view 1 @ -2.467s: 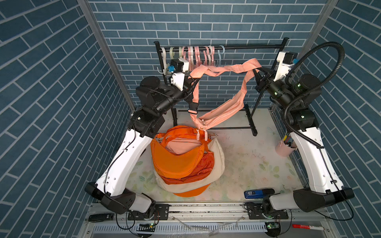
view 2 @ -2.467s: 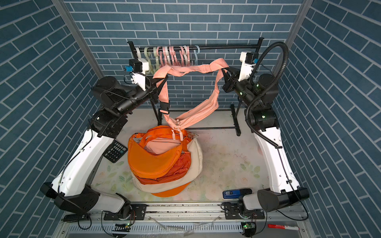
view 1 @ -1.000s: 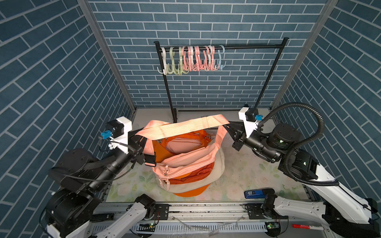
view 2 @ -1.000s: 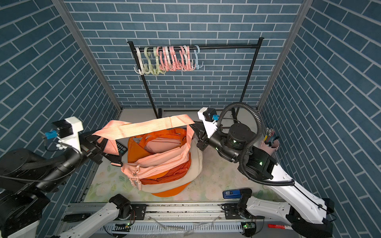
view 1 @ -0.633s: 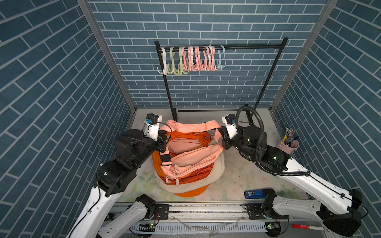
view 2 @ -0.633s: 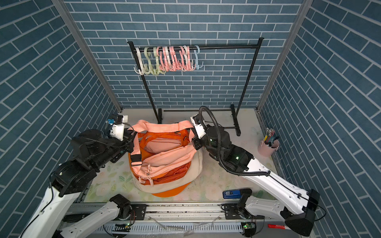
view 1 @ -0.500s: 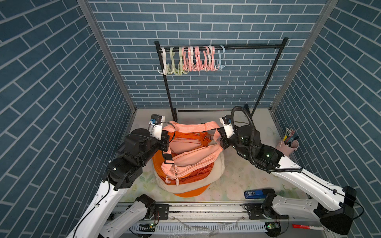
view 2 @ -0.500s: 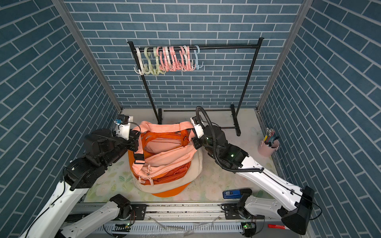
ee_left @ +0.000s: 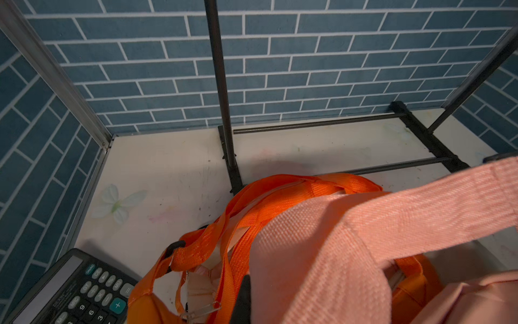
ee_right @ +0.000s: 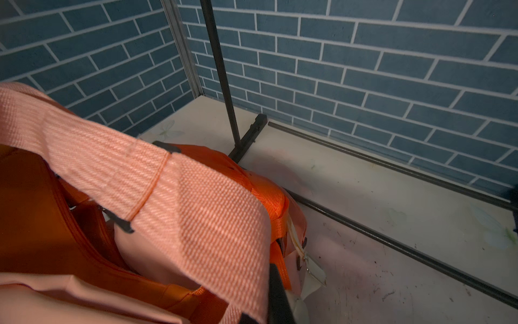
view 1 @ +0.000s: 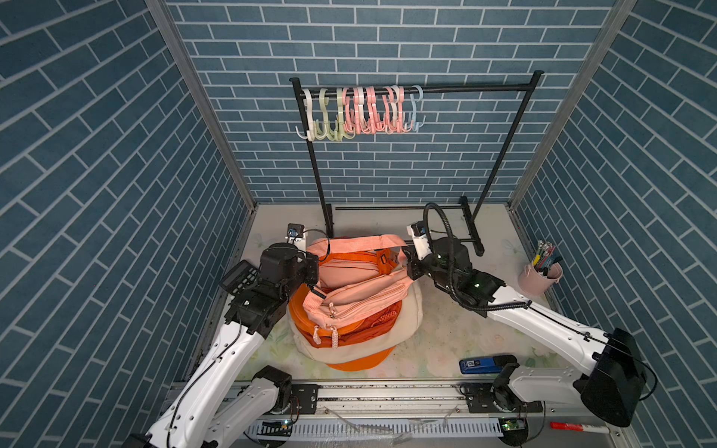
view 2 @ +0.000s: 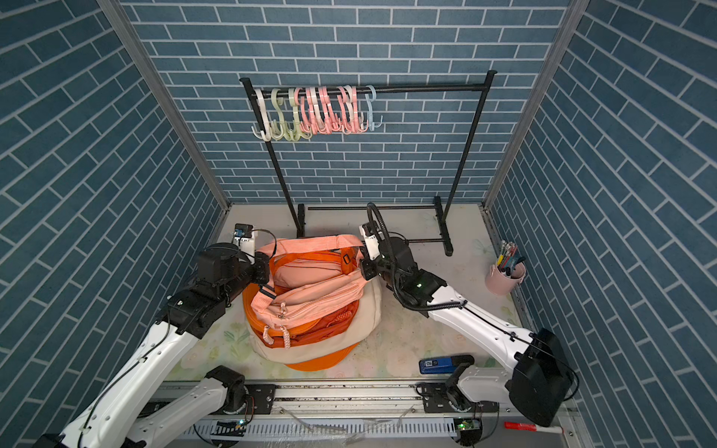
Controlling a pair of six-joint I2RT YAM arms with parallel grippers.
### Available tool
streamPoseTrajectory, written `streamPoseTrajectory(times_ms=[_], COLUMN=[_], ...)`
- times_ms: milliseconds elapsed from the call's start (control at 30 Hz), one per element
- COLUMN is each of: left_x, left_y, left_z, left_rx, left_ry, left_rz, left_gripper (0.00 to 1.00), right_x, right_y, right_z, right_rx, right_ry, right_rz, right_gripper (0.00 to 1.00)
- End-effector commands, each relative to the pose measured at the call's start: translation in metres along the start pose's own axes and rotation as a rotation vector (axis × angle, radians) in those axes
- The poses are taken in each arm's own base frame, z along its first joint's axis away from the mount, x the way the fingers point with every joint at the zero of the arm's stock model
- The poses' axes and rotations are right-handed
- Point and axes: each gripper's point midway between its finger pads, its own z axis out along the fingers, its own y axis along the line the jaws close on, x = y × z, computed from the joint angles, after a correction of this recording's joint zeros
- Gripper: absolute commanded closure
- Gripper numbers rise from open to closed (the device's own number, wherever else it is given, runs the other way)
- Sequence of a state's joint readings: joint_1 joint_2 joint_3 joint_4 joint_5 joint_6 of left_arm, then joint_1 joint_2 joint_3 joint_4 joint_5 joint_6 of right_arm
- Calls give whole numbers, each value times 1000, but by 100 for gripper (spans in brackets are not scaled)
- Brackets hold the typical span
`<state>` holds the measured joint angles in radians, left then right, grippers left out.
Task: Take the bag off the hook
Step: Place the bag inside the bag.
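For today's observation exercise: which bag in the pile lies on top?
The pale pink bag: it rests over the orange bag and cream bag, and its strap is pinched by the left gripper and right gripper.

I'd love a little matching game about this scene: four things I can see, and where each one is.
Things:
1. pink bag
2. hooks
3. calculator
4. pen cup

Places:
A. hanging on the rack, along its top bar
B. standing upright, full of pens
C. lying on top of the pile of bags
D. lying flat at the edge of the table

Pairs: 1-C, 2-A, 3-D, 4-B
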<state>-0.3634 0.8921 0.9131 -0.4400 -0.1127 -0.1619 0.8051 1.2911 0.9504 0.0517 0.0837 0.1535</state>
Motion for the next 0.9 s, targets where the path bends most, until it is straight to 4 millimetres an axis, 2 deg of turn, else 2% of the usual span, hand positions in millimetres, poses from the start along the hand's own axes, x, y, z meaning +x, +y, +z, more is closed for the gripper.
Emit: streamPoseTrajectory(times_ms=[0,100,267,333,467,533,600,700,767,867], left_x=[0,9,20,24,32,33,32,33,31,26], left_y=[2,8,17,18,19,19,19,20,23,26], left_z=[12,28,48,52,60,62,62,61,58,50], left_rx=[8,11,21,16,8,7,7,0,-15,-31], left_ry=[-3,35,91,109,145,151,152,154,144,110], left_rz=[-43,-79,-132,-119,-114,-114,-115,-117,-119,-115], left_gripper=[99,94,79,71,48,36,26,5,1,1], right_x=[1,16,37,44,55,58,59,56,51,41], right_y=[4,2,-4,-7,-11,-13,-14,-20,-23,-27], right_z=[11,23,39,43,51,54,55,53,48,40], right_rx=[-46,-48,-53,-51,-52,-47,-42,-20,-5,11], right_ry=[-28,-11,21,35,55,64,76,74,65,57], right_rz=[31,37,69,79,95,87,75,71,68,48], right_gripper=[99,96,93,86,55,45,40,37,34,31])
